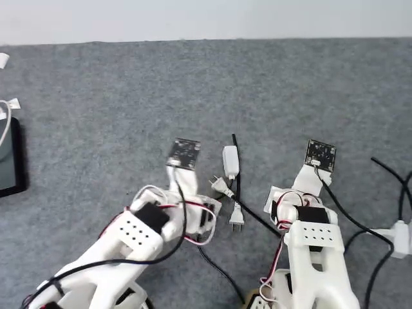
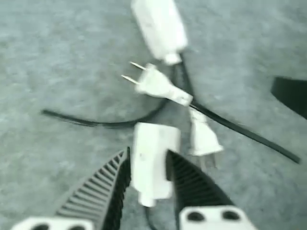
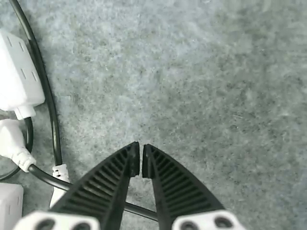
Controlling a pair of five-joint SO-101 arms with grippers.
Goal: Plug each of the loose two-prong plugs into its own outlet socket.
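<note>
Plug (image 2: 156, 85) just beyond the left gripper (image 2: 147, 155) lies crosswise, prongs pointing sideways; that gripper hovers over an outlet socket (image 2: 153, 141), lengthwise along its fingers. Right gripper (image 3: 140, 160) closed on nothing.

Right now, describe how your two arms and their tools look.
Both the left arm and right arm are white shells with perforated plates, trailing red, white and black wires, each carrying a small dark circuit board. The left tool and right tool are black, ribbed, tapering.
</note>
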